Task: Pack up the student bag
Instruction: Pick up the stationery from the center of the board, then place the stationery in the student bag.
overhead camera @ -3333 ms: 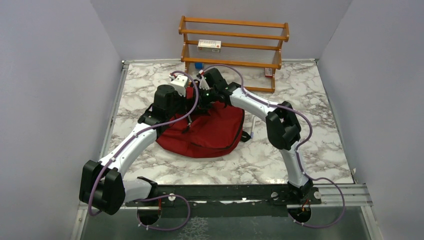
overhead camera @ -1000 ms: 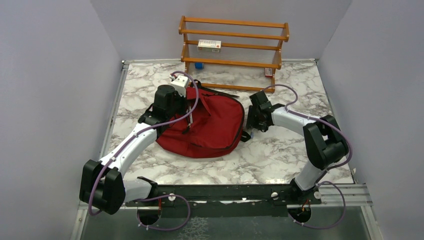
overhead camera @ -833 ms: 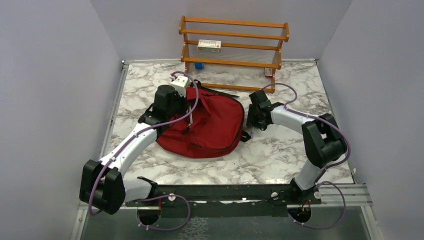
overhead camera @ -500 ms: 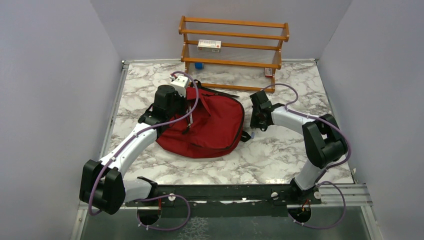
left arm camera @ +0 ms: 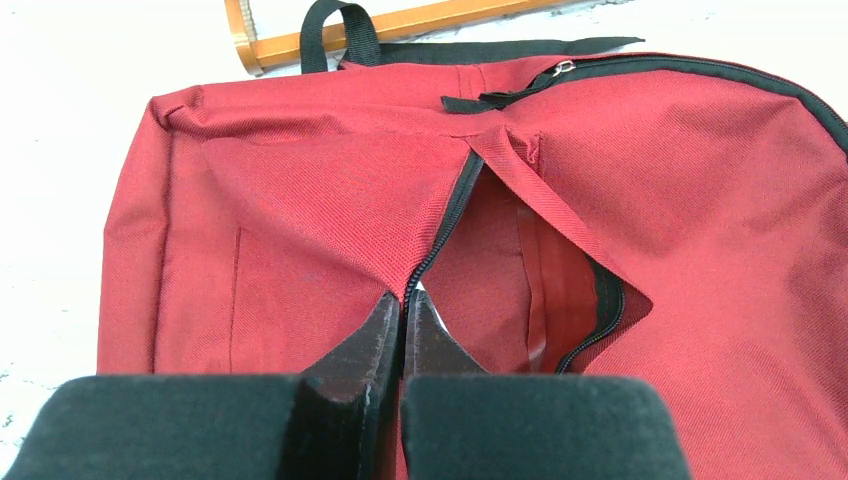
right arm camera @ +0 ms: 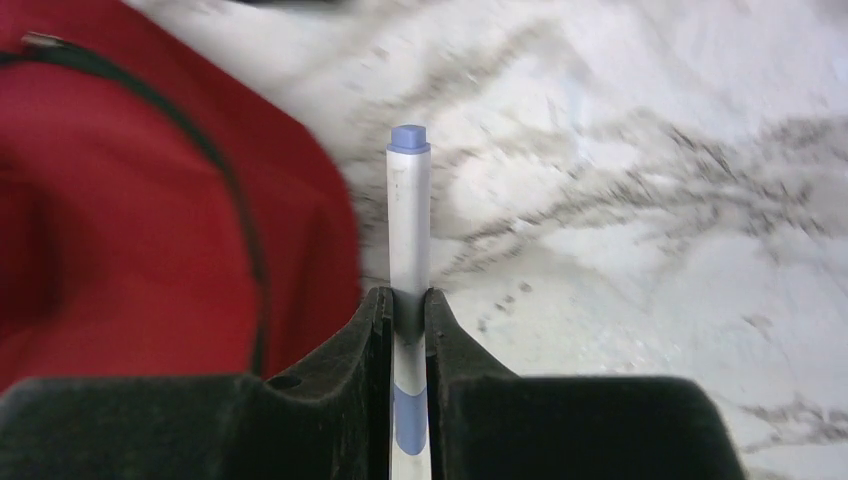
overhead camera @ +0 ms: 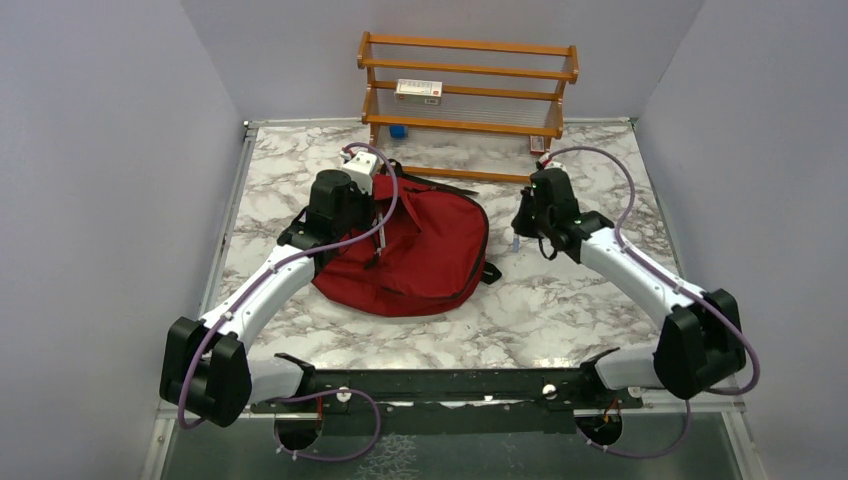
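Our right gripper [right arm camera: 408, 305] clamps a pen [right arm camera: 408, 200], its length lying crosswise in the jaws. The bag [overhead camera: 425, 255] lies just left of it, where our left gripper [left arm camera: 404, 305] pinches the pocket flap [left arm camera: 340, 220].

No legible txt; label on white box [overhead camera: 418, 89] too small.

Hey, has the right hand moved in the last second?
Yes. The right hand, shut on the pen, shifted away from the student bag, toward the right side of the table.
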`<state>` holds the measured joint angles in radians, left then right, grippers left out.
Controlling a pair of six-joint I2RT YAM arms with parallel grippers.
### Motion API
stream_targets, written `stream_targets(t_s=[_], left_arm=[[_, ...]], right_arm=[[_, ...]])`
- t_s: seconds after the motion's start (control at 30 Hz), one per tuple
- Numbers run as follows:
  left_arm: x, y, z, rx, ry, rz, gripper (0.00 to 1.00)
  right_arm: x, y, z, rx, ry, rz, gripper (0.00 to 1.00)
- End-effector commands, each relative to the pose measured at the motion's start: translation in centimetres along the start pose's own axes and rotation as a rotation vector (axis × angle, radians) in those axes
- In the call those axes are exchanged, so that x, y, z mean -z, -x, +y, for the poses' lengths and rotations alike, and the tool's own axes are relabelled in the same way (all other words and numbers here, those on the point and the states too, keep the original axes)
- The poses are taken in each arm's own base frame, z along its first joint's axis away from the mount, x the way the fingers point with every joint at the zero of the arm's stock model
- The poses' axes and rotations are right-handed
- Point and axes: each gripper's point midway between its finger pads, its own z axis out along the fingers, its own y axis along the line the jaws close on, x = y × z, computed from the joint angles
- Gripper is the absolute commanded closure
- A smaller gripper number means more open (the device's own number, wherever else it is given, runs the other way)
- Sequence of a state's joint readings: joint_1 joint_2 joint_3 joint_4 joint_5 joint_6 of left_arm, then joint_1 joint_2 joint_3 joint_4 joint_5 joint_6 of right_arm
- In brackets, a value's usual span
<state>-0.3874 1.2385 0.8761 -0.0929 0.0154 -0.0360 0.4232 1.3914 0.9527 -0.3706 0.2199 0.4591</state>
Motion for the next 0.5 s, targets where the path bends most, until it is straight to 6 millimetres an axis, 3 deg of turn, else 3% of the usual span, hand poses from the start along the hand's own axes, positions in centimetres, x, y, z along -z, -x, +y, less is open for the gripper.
stream_targets(t_s=[0.0,0.17,0.47], left_arm=[[0.0,1.8,-0.3,-0.003,-0.022,-0.048,1.0],[-0.1,1.7,-0.3,-0.001,-0.024,-0.044,1.0],[0.0,1.8,-0.4,-0.002,-0.028,-0.049,1.0]], right_arm=[[4.3,4.9,6.5,0.074,0.367,-0.144,0.93],[6.6,5.0,11.9,0.013,0.669,-0.074,0.99],[6.3,3.6,17.1,-0.224,0.868,0.025,0.99]])
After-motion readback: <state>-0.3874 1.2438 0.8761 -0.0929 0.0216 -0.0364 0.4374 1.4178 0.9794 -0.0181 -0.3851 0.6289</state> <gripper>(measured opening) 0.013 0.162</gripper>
